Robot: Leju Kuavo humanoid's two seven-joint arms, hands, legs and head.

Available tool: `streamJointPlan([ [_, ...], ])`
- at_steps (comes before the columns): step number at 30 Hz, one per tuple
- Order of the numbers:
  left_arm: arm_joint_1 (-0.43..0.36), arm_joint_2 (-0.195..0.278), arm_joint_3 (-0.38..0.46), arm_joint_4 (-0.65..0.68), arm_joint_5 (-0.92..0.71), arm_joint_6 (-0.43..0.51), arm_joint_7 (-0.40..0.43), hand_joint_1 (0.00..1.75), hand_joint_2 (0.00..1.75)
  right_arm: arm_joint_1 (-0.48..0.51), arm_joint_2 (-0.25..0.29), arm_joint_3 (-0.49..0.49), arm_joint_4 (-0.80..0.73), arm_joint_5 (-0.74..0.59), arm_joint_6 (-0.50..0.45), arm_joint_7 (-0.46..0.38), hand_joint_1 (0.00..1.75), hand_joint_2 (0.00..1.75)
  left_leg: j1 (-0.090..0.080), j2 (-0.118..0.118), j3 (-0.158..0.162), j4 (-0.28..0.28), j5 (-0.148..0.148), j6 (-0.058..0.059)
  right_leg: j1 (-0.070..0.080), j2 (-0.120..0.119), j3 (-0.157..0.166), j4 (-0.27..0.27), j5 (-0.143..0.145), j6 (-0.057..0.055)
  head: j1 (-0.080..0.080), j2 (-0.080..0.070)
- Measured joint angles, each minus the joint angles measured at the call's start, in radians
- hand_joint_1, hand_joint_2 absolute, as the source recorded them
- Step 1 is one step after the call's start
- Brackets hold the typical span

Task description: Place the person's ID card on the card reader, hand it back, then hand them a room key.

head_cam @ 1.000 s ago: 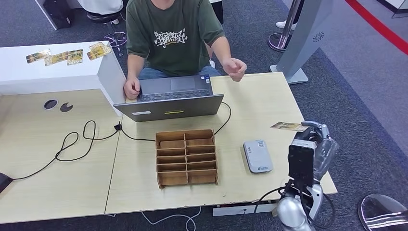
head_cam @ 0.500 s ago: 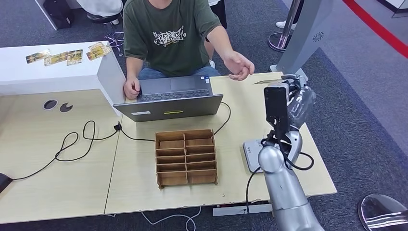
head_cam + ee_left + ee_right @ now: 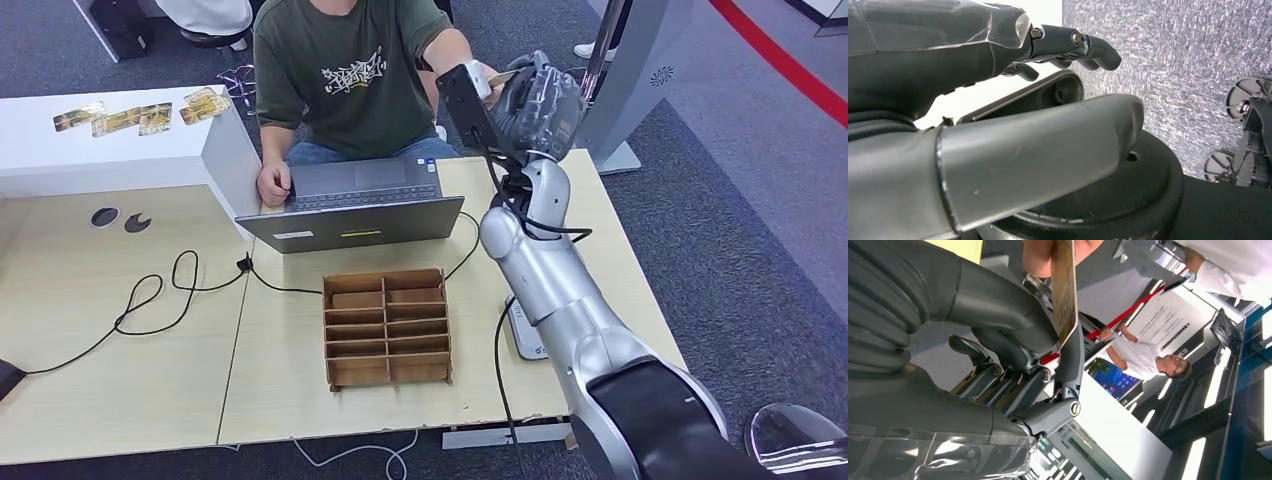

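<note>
thin tan printed card (image 3: 1064, 290), pinched edge-on between thick grey thumb (image 3: 998, 302) and a dark finger of right hand (image 3: 540, 98), raised high over far edge of pale wooden surface (image 3: 120, 340) and held out toward seated person in dark green printed t-shirt (image 3: 350, 75). far end of card meeting that person's outstretched hand (image 3: 483, 75); whether gripped there, cannot tell. silver right arm (image 3: 550, 280) stretched up from lower right across surface, covering most of small grey-white card reader (image 3: 524, 335), which lies flat near right side. brown wooden slotted organiser box (image 3: 387, 326) left of reader, near surface middle. open grey laptop (image 3: 355, 205) beyond box, person's other hand (image 3: 273, 183) resting at its corner. black cable (image 3: 150, 300) looping across left half of surface. several more tan cards (image 3: 140, 115) laid out on white counter (image 3: 100, 150) at far left. left hand (image 3: 998, 100) hanging low beside dark robot body over grey carpet, fingers (image 3: 1088, 47) apart from thumb, nothing between them.
</note>
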Motion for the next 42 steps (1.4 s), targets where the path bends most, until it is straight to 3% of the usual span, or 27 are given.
streamJointPlan([
  [8, -0.018, -0.001, -0.028, 0.0, -0.017, 0.007, 0.016, 0.0, 0.0, -0.164, 0.034, 0.071, 0.224, 0.114, 0.039, 0.112, 1.75, 1.75, 0.0, -0.001, 0.0, 0.0, 0.0, 0.0, 0.0, -0.001, 0.0, 0.0, 0.0, 0.0, 0.0, 0.0],
  [22, -0.027, -0.002, -0.053, 0.0, -0.018, 0.012, 0.023, 0.0, 0.0, -0.228, 0.061, 0.107, 0.332, 0.137, 0.058, 0.135, 1.75, 1.75, 0.0, -0.001, -0.001, 0.0, 0.0, 0.0, 0.0, -0.001, -0.001, 0.0, 0.0, 0.0, 0.0, 0.0],
  [24, -0.027, -0.002, -0.053, 0.0, -0.018, 0.012, 0.023, 0.0, 0.0, -0.228, 0.062, 0.108, 0.338, 0.137, 0.058, 0.135, 1.56, 1.75, 0.0, -0.001, -0.001, 0.0, 0.0, 0.0, 0.0, -0.001, -0.001, 0.0, 0.0, 0.0, 0.0, 0.0],
  [26, -0.028, -0.002, -0.054, 0.0, -0.018, 0.012, 0.024, 0.0, 0.0, -0.229, 0.063, 0.109, 0.344, 0.137, 0.058, 0.136, 0.69, 1.75, 0.0, -0.001, -0.001, 0.0, 0.0, 0.0, 0.0, -0.001, -0.001, 0.0, 0.0, 0.0, 0.0, 0.0],
  [28, -0.028, -0.002, -0.055, 0.0, -0.018, 0.012, 0.025, 0.0, 0.0, -0.23, 0.063, 0.109, 0.349, 0.135, 0.059, 0.135, 0.0, 1.75, 0.0, -0.001, -0.001, 0.0, 0.0, 0.0, 0.0, -0.001, -0.001, 0.0, 0.0, 0.0, 0.0, 0.0],
  [42, -0.029, -0.001, -0.056, 0.0, -0.013, 0.012, 0.033, 0.0, 0.0, -0.232, 0.071, 0.109, 0.361, 0.137, 0.055, 0.124, 0.0, 1.75, 0.0, -0.001, -0.001, 0.0, 0.0, 0.0, 0.0, -0.001, -0.001, 0.0, 0.0, 0.0, 0.0, 0.0],
])
